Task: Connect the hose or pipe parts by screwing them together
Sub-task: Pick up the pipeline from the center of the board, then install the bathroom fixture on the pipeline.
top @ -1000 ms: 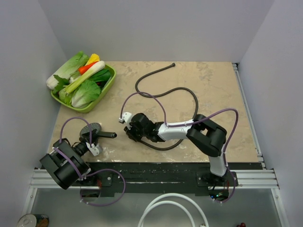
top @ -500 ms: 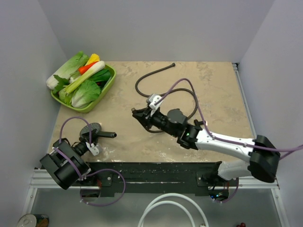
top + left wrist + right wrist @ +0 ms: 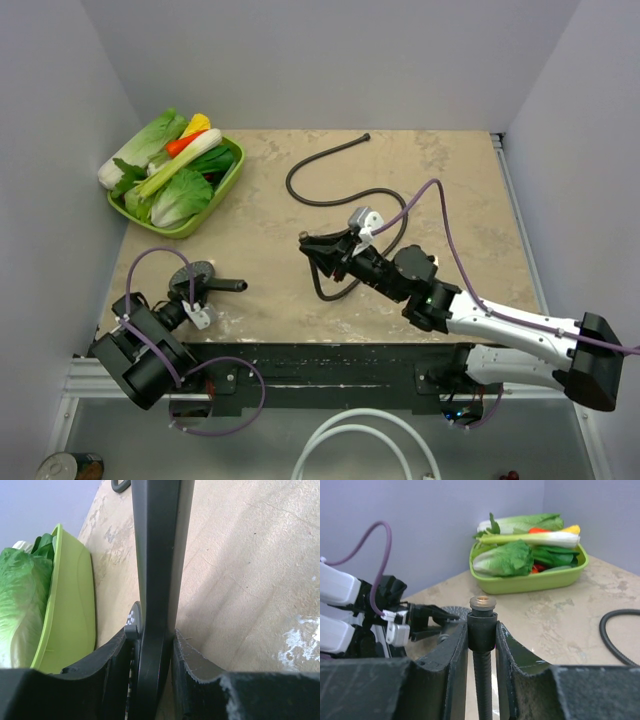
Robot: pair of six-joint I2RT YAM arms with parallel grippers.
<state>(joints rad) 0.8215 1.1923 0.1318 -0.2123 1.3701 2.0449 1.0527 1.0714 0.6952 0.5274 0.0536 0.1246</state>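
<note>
Top cam: the left gripper (image 3: 196,296) was pinched onto the round grey shower-head disc (image 3: 192,272) at the front-left, and the right gripper (image 3: 314,247) held one end of the long thin dark-brown flexible hose (image 3: 335,150) out in the middle. Left wrist cam had its barely-parted fingers (image 3: 112,665) squeezing the disc's dark stem (image 3: 157,555); right wrist cam showed fingers (image 3: 452,655) snug around the hose's upright black end nut (image 3: 482,625).

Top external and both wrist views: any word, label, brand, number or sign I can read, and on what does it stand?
No readable text in any view.
Round tin at the top view's bottom-left corner: label too small to read.
Black-and-white checked mark on the dark grey shower head in the left jaws: pattern, no letters.
</note>
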